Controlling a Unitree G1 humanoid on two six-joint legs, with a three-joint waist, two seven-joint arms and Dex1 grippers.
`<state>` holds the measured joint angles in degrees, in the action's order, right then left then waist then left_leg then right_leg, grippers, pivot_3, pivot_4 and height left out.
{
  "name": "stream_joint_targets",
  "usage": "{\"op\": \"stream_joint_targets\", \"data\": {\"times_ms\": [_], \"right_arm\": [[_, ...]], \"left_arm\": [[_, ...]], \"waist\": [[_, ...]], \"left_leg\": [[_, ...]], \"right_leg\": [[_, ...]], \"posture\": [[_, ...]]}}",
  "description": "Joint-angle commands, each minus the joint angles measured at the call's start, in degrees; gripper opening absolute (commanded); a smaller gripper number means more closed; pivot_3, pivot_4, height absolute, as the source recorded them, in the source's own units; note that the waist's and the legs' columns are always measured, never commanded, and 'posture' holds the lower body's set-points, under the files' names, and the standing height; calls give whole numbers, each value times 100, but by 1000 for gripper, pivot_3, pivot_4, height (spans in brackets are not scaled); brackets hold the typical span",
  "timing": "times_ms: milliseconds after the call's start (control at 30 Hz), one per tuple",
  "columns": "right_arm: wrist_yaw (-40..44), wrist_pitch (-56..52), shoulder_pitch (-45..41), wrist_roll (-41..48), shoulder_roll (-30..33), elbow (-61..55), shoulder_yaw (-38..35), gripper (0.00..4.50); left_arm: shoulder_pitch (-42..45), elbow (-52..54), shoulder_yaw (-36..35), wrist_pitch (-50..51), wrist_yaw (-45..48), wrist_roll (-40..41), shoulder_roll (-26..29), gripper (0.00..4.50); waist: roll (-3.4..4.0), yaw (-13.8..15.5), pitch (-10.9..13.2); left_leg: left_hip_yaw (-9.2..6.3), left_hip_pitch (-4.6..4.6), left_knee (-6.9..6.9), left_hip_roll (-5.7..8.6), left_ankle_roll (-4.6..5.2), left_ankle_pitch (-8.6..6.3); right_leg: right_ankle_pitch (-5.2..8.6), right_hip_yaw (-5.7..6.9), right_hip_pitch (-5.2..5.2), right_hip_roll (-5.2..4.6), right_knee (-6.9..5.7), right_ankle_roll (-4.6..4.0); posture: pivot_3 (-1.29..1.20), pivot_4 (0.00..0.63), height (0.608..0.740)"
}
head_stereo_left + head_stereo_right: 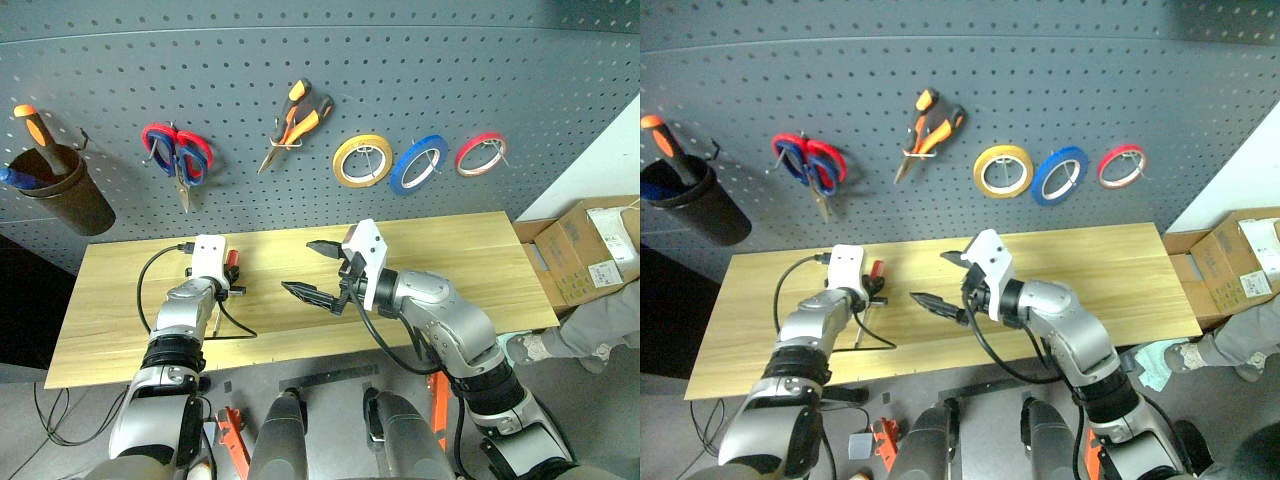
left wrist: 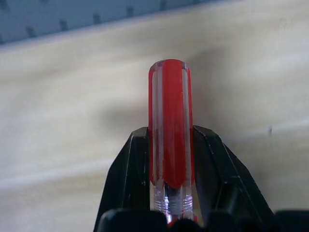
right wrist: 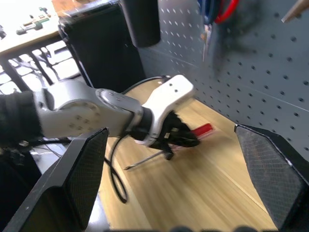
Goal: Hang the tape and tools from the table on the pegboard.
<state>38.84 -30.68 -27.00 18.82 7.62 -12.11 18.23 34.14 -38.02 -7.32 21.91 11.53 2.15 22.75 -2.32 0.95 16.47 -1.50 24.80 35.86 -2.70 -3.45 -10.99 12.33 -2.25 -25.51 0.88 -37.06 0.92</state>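
A black cup hangs at the left end of the pegboard and holds an orange-handled screwdriver standing up, with a blue-handled tool beside it.

The left gripper is clamped narrow on the red-handled screwdriver — the handle sticks out past the black fingers, toward the pegboard, over the table. In the right wrist view its thin metal shaft slants back down from the gripper toward the tabletop.

The right gripper hangs over the middle of the table, just beside the left one, its jaws spread wide and holding nothing.

On the pegboard — red-handled scissors, orange-and-black pliers, then a yellow roll, the blue tape and a red roll, each on its own hook.
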Motion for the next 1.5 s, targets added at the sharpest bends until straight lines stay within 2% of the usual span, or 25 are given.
{"op": "stream_joint_targets", "data": {"times_ms": [33,200,333,433,600,800,1000,1333,1500], "right_arm": [[112,7,94,666,-276,-520,-289,4500],[-47,-130,16,1038,-547,-557,-486,4500],[-106,152,-116,917,-693,-227,-461,4500],[-3,580,-260,724,-754,-22,-375,4500],[108,963,-609,668,-952,402,-371,4500],[228,1427,-1079,586,-1093,961,-494,4500],[56,2022,-1549,251,-1243,1496,-604,4500],[59,2415,-1575,73,-1296,1788,-658,4500],[5,2470,-1541,16,-1288,1812,-689,4500]], "left_arm": [[-130,963,-20,-344,-377,-194,55,877],[-777,2768,-31,-350,-1003,-549,-32,877],[-1211,3852,41,-131,-1335,-854,-149,877],[-1658,5128,-240,83,-2118,-1348,-454,877],[-1522,5507,-638,-67,-2641,-1761,-294,877],[-408,4583,-945,-460,-2687,-1687,270,877],[776,2925,-810,-1372,-2181,-1327,714,877],[2385,424,-544,-2742,-1835,-1083,939,877],[2730,-495,-606,-3061,-1846,-924,995,877]], "waist": [[-17,11,-12],[-57,27,-133],[-77,44,-313],[-94,53,-475],[-117,74,-683],[-122,210,-891],[-135,377,-1003],[-154,501,-1043],[-151,504,-1061]], "left_leg": [[0,0,0,0,-1,0],[1,1,-1,0,-6,1],[7,1,-2,3,-9,0],[13,0,0,6,-9,0],[11,-19,3,-2,-11,3],[18,-45,8,-1,-9,7],[28,-69,7,-1,-10,8],[41,-66,3,-4,-11,8],[52,-67,3,-5,-11,8]], "right_leg": [[0,0,0,-1,0,0],[-22,1,-1,-8,-1,-14],[-24,0,0,-12,6,-12],[-26,-4,2,-12,9,-4],[-30,-1,15,1,6,6],[-47,-1,38,3,3,8],[-47,-3,56,1,4,8],[-65,-8,49,1,2,-23],[-65,-14,45,1,-3,-24]], "posture": [[105,176,740],[129,123,740],[161,80,740],[186,52,740],[218,24,740],[243,1,740],[249,0,740],[229,0,740],[217,0,740]]}}
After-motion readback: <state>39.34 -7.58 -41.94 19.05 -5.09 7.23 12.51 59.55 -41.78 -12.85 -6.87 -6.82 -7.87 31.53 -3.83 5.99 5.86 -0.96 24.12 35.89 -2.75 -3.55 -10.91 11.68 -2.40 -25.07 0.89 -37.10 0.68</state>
